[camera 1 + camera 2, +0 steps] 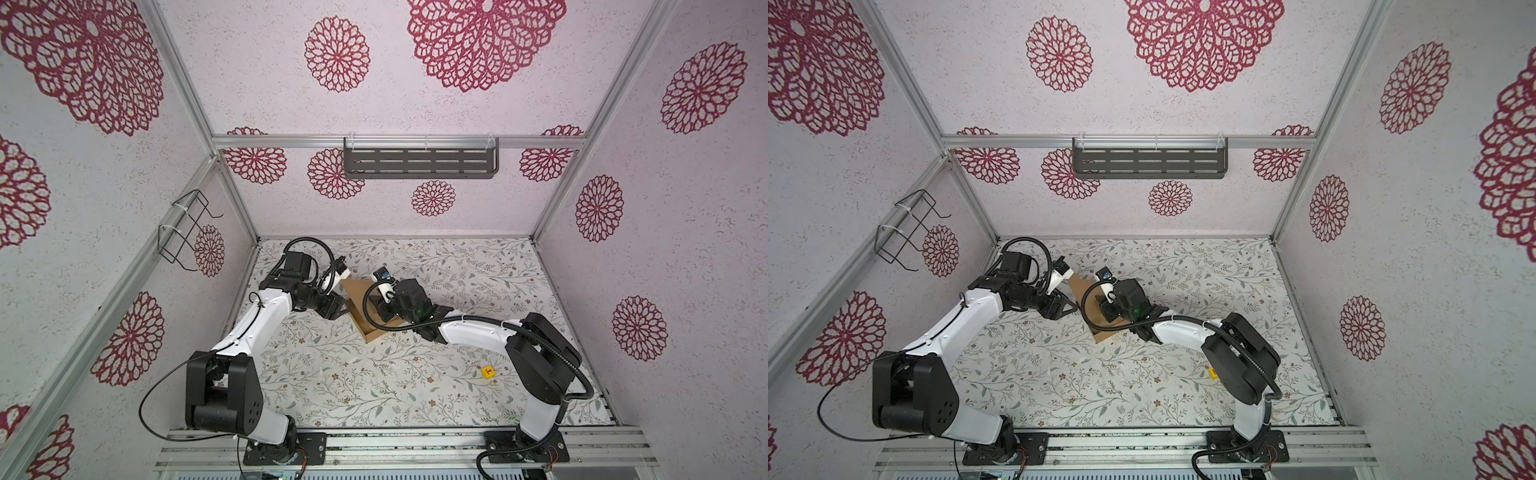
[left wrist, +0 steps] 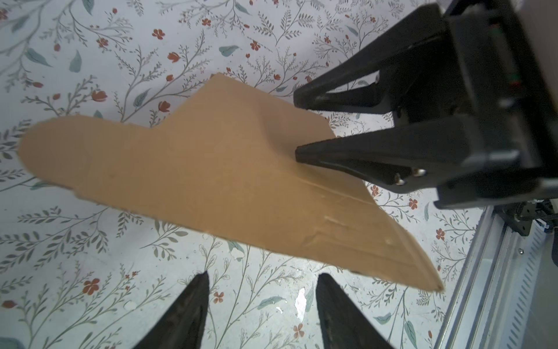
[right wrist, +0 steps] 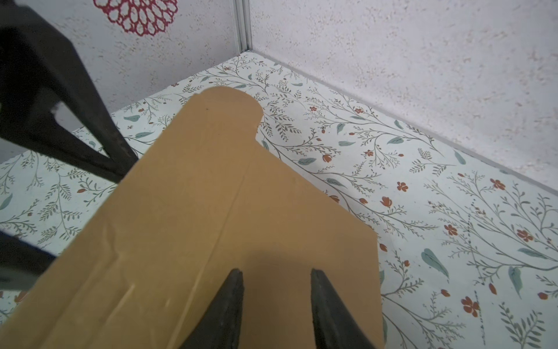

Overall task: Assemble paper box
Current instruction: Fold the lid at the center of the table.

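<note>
The paper box [image 1: 358, 296] is tan cardboard lying partly folded at the back left of the table, between my two grippers in both top views. One panel with a rounded tab [image 3: 229, 102] stands tilted up off the table. My right gripper [image 3: 276, 272] is open, both fingertips laid against that panel's face; one fingertip [image 2: 302, 154] dents the cardboard [image 2: 211, 169]. My left gripper [image 2: 262, 276] hangs open just short of the panel's lower edge, only the table between its fingers. It shows as black fingers [image 3: 75, 127] beside the panel.
A small yellow cube with a red mark [image 1: 488, 371] lies near the right arm's base. A dark slotted shelf [image 1: 419, 160] hangs on the back wall, a wire rack [image 1: 187, 228] on the left wall. An aluminium rail [image 1: 399, 440] runs along the table's front edge.
</note>
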Controlling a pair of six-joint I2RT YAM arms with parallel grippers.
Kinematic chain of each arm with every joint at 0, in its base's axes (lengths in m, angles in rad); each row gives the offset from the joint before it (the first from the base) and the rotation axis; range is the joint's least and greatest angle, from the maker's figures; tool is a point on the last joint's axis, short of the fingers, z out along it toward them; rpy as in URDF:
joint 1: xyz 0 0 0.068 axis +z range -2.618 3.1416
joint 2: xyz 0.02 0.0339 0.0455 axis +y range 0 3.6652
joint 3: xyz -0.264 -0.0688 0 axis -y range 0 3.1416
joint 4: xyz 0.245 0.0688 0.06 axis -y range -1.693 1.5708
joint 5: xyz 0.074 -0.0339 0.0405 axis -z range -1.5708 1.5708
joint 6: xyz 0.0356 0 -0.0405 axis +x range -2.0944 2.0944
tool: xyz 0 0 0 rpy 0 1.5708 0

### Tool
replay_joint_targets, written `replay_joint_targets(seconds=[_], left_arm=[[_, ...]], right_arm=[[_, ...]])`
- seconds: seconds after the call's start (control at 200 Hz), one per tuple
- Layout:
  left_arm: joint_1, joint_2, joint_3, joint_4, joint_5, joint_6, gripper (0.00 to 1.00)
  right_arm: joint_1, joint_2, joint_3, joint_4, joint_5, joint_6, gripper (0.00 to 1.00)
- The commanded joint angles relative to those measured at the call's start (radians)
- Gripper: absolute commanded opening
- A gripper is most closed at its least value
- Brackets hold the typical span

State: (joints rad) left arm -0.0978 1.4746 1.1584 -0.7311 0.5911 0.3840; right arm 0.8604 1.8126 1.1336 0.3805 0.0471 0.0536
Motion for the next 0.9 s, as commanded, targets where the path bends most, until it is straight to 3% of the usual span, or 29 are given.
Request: replay_joint_targets(seconds=[0.0,0.165,0.305,0.475,0.625,0.891], left_arm=[[0.046,-0.065,-0.010,-0.005,0.071,0.007,0.62],[0.114,-0.100,0.020,-0.088,0.147,0.017,0.62],[0.093,-0.091,0.007,-0.087,0.241,0.032,0.62],[0.017,-0.033,-0.009,-0.052,0.126,0.059,0.60],[0.010,-0.023,0.011,-0.041,0.122,-0.002,0.56],[0.020,-0.045,-0.026,-0.012,0.104,-0.004,0.59]], right_arm=[[0.004,-0.003,-0.018,0.042,-0.020,0.025,0.40],[0.004,0.008,-0.014,0.029,-0.013,0.026,0.40],[0.004,0.013,-0.025,0.042,-0.012,0.023,0.40],[0.004,0.015,-0.042,0.060,-0.010,0.025,0.40],[0.005,0.039,-0.043,0.049,-0.015,0.036,0.40],[0.005,-0.005,-0.050,0.030,0.024,0.011,0.40]])
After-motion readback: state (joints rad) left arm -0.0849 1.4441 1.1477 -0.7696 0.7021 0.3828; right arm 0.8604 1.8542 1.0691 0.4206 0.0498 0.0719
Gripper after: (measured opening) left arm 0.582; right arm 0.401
